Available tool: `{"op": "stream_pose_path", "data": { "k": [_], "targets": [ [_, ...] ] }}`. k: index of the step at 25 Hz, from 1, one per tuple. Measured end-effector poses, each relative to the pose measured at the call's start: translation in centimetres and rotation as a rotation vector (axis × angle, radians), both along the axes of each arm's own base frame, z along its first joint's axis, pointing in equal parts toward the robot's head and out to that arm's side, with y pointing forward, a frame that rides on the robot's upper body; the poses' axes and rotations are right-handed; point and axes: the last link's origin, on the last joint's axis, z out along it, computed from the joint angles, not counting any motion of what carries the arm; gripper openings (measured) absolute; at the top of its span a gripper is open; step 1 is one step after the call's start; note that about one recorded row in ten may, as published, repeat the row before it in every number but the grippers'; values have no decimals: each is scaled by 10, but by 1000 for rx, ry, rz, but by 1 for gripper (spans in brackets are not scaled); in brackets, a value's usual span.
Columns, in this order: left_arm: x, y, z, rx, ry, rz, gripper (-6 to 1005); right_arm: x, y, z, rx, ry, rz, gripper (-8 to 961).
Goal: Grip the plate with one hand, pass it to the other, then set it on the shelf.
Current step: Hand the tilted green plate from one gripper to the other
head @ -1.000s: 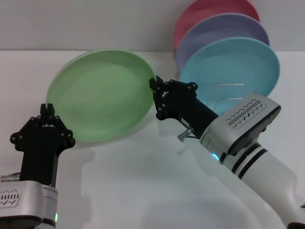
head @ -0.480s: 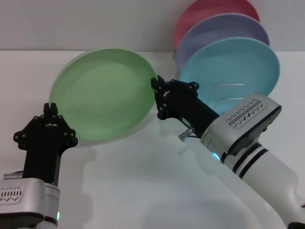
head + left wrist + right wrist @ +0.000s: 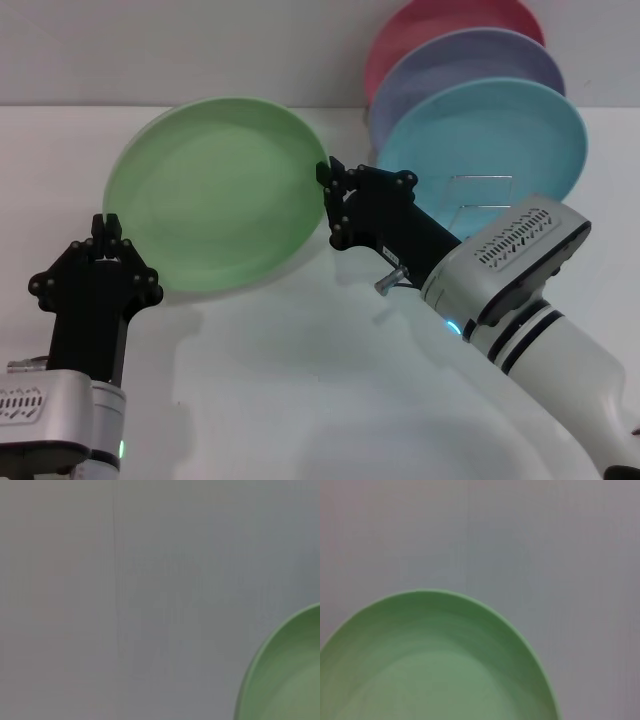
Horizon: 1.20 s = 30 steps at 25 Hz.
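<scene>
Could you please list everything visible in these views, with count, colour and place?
Large round light green plastic plate: one, light green, held tilted above the white table by its rim nearest the right tool.
Round light blue plate: one, light blue, standing upright at the far right, front of a row.
Round lavender plate: one, lavender, standing behind the blue one.
Round pink-red plate: one, pink-red, rearmost of the row.
Thin silver wire plate rack: one, silver, partly visible in front of the blue plate.
White table: one, white, under everything.
Left tool: one, black on a silver arm, near left, below the green plate's edge.
Right tool: one, black on a bulky white arm, clamped on the green plate's rim.
</scene>
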Motion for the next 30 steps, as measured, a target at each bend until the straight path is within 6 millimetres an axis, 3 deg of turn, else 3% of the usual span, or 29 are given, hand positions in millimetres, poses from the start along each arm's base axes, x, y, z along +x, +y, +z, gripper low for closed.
{"op": "stream_pose_path", "data": {
  "k": [8, 19, 26, 30],
  "targets": [
    [-7, 0, 2, 0, -33, -19, 70, 2, 0, 1, 6, -3, -2, 23],
    [-14, -6, 12, 56, -94, -47, 293, 4, 3, 4, 23, -7, -8, 16],
    [-13, -10, 15, 72, -124, -71, 584, 4, 5, 6, 32, -2, -12, 17],
    [-28, -27, 39, 171, -280, -195, 681, 1, 1, 9, 51, 17, 26, 17]
  ]
}}
